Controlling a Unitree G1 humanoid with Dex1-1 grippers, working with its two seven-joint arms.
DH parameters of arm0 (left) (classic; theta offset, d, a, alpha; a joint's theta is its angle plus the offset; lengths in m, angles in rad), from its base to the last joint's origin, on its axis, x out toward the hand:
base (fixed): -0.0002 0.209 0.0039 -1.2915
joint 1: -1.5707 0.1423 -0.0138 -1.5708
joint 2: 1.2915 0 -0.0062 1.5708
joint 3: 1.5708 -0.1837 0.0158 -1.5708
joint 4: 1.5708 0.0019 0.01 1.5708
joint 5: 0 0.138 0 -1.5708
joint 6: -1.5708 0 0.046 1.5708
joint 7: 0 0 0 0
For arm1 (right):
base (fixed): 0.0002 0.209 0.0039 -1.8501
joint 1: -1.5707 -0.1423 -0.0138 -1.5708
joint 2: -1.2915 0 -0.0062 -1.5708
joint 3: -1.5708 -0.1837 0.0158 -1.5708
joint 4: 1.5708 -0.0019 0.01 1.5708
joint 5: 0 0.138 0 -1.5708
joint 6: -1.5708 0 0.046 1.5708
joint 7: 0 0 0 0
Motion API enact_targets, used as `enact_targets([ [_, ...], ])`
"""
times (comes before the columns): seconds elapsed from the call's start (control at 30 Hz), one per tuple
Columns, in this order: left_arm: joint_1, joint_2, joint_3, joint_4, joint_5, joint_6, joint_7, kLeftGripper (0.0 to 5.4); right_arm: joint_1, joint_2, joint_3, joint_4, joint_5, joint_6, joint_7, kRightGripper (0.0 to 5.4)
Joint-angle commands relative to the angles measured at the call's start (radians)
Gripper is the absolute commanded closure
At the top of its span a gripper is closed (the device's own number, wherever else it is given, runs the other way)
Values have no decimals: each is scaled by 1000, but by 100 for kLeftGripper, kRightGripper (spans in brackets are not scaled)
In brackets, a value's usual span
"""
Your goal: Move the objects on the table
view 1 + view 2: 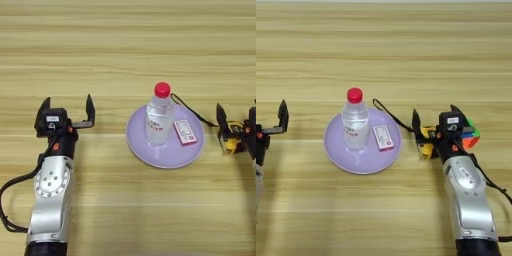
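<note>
A clear bottle (159,121) with a red cap stands upright on a round lilac plate (165,157). Beside it on the plate lies a flat red-and-white box (184,132). To the right of the plate rests a yellow-and-black tape measure (429,140); its black cord (391,117) runs back past the plate's rim. My right gripper (435,120) is open, its left finger passing over the tape measure, whose right part is hidden by the gripper body. My left gripper (67,111) is open over bare table (125,50), well left of the plate.
A multicoloured cube (471,138) lies just right of the right gripper's wrist. A black cable (10,200) loops out beside the left arm, and another trails off the right arm (491,182).
</note>
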Motion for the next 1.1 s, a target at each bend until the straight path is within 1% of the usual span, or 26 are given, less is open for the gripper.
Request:
enact_targets([
  [0.03,1,4,0,1,4,1,-2,0,-12,8,-10,13,2,-16,-10,3],
  [0.43,1,3,0,-3,4,3,-2,0,-13,7,-11,16,3,-21,-8,3],
  [0.6,16,11,-9,-26,7,17,-13,0,-20,0,-25,14,7,-17,-8,3],
  [0.73,39,18,-24,-57,13,25,-30,0,-19,3,-27,10,3,-16,-9,3],
  [0.8,54,17,-32,-75,-12,35,-50,0,-18,3,-27,9,1,-16,-9,3],
  [0.87,75,24,-37,-100,-27,43,-72,0,-15,5,-26,5,0,-16,-10,3],
  [0.97,101,42,-46,-122,-40,55,-110,0,-14,6,-26,5,0,-16,-12,3],
  [1.0,110,48,-51,-126,-54,60,-131,0,-15,6,-27,6,-1,-17,-12,3],
  [1.1,136,71,-73,-146,-71,70,-185,0,-15,6,-28,5,0,-17,-14,3],
])
